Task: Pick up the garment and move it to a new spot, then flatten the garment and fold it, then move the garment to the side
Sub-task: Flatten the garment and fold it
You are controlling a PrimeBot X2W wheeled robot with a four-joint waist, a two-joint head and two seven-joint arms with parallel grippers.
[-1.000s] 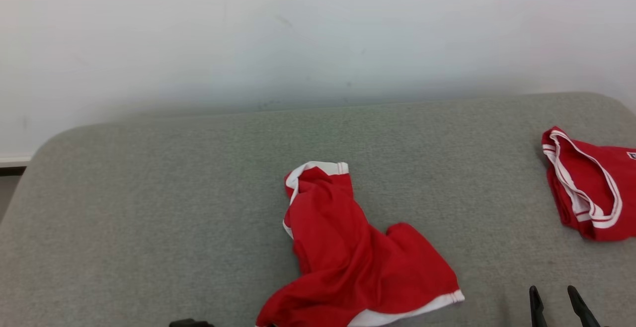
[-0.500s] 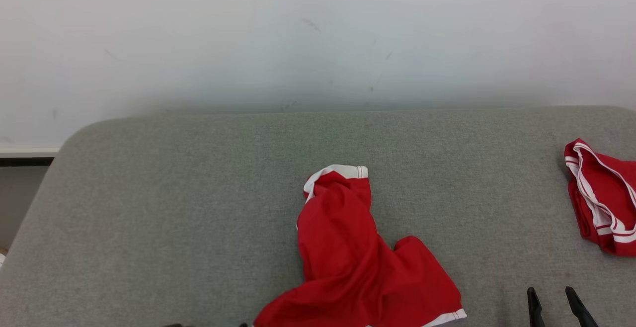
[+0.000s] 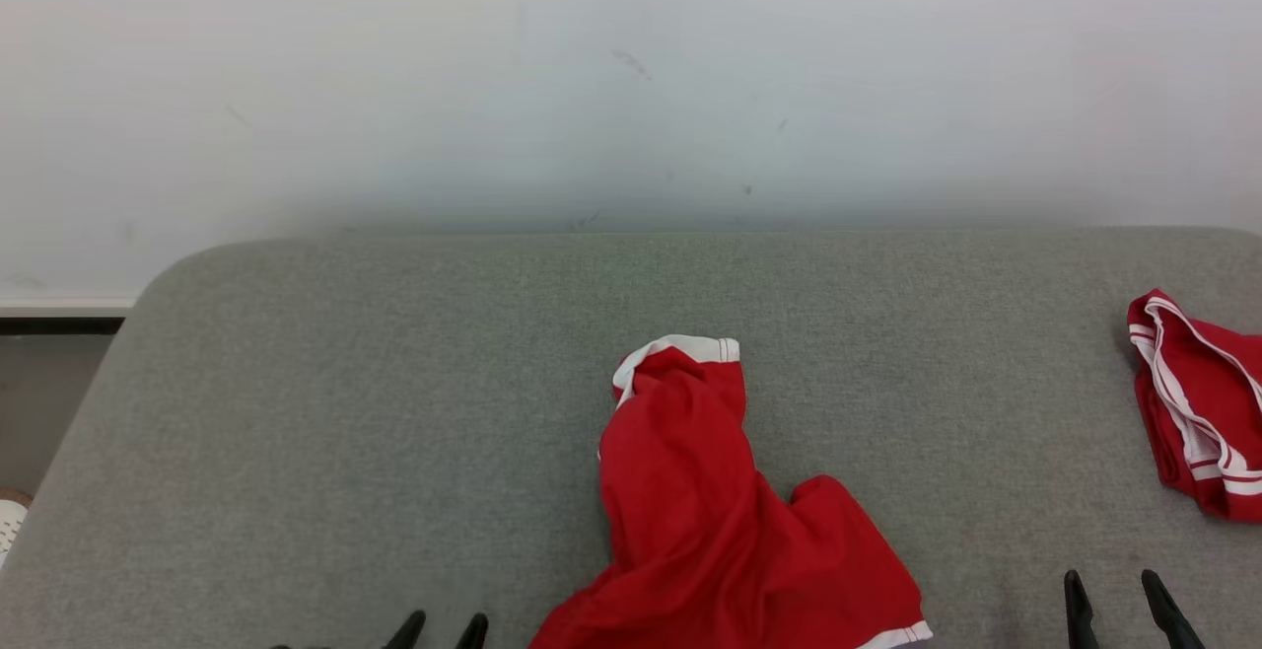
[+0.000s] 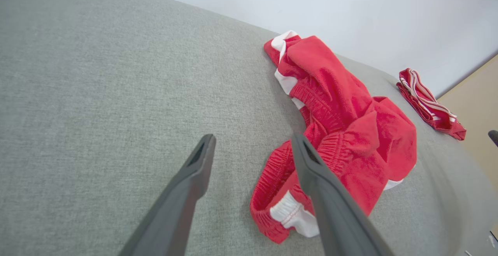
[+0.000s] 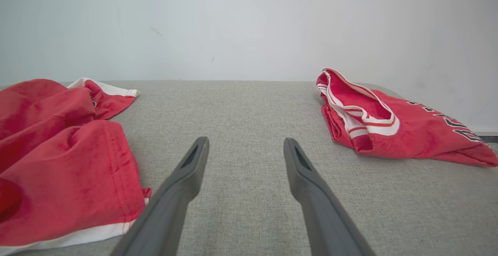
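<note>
Right now the red garment (image 3: 710, 511) lies crumpled at the centre-front of the grey padded surface (image 3: 345, 412), with a white hem band at its far end and the elastic waistband bunched at the near end. Just left of its near edge sits the left gripper (image 3: 443, 627), fingers spread, nothing between them. In the left wrist view one finger overlaps the waistband; contact is unclear. Further right, the right gripper (image 3: 1114, 598) hangs over bare surface, fingers wide apart, empty. A second red garment (image 3: 1193, 412) with white trim lies well apart at the right edge. A white wall (image 3: 592, 67) stands behind.
</note>
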